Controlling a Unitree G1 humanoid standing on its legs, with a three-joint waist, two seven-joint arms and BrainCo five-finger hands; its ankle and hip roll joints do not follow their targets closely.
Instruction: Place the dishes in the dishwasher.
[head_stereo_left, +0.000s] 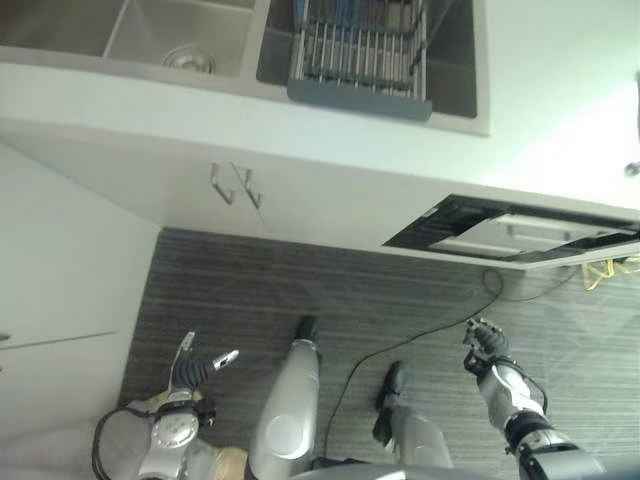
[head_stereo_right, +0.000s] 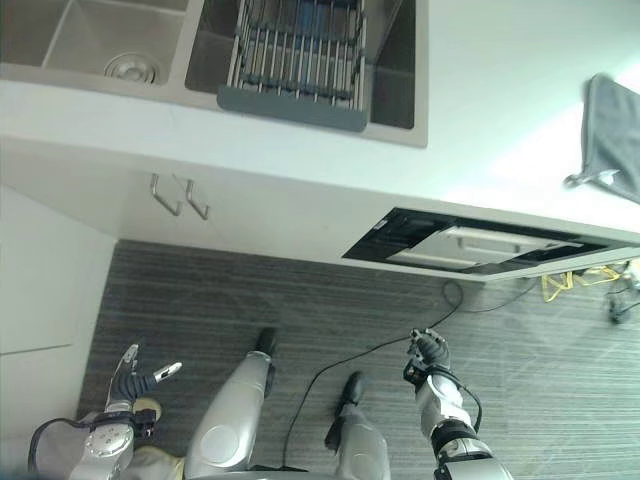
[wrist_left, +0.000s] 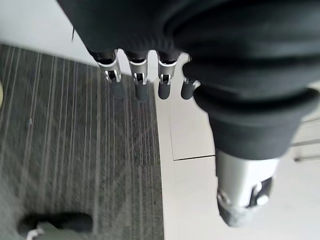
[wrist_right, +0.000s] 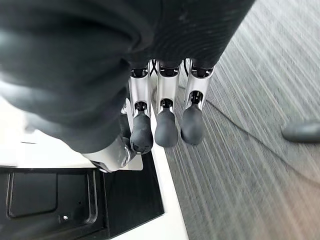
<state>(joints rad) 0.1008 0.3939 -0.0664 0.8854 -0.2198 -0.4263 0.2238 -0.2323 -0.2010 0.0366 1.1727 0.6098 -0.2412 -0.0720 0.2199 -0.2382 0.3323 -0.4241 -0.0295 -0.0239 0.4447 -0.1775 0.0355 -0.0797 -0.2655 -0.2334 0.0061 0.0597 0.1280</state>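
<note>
The left hand (head_stereo_left: 197, 368) hangs low over the grey striped floor (head_stereo_left: 400, 300), its fingers (wrist_left: 139, 86) straight and spread, holding nothing. The right hand (head_stereo_right: 428, 352) is also low above the floor, its fingers (wrist_right: 166, 127) curled inward on nothing. Ahead of the right hand and a little to its outer side, the dishwasher (head_stereo_right: 470, 247) shows under the edge of the white tabletop (head_stereo_right: 500, 120). Well ahead of both hands, a dish rack (head_stereo_left: 358, 50) with blue dishes (head_stereo_right: 300, 25) sits in the sink (head_stereo_left: 455, 70). Beyond the left hand, two cabinet handles (head_stereo_left: 235, 185) hang on the white front. A grey cloth (head_stereo_right: 612, 135) lies on the tabletop, far beyond the right hand.
</note>
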